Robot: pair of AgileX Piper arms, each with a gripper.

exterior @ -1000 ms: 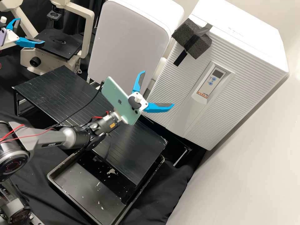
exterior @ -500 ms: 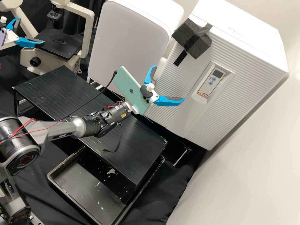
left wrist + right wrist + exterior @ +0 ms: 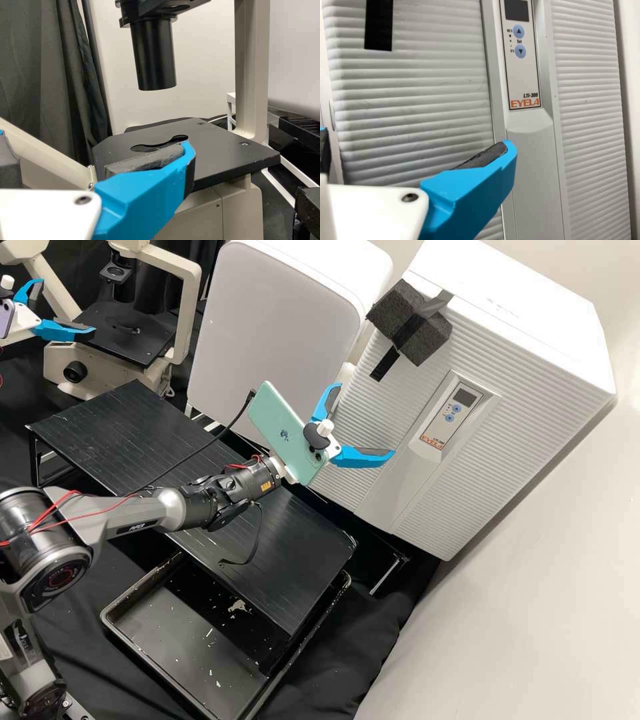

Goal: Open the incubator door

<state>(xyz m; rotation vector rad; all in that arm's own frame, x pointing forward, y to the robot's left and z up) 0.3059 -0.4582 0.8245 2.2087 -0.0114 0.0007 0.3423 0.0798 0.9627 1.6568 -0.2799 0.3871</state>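
Observation:
The white incubator has its ribbed door closed, with dark foam blocks at an upper corner and a black strip below. My right gripper stands open by the door's left lower part, nothing between its fingers. In the right wrist view, the right gripper has the ribbed door and control panel beyond it. Far left in the high view, my left gripper is open beside the microscope; in its wrist view, the left gripper spreads before the microscope stage.
A white rounded cabinet stands left of the incubator. The microscope is at the back left. Under the right arm are a black slatted stand and a black tray with pale flecks. A pale wall borders the right.
My right gripper has moved up and to the right in the high view, closer to the incubator door, mostly in the first half second. The left gripper has kept still.

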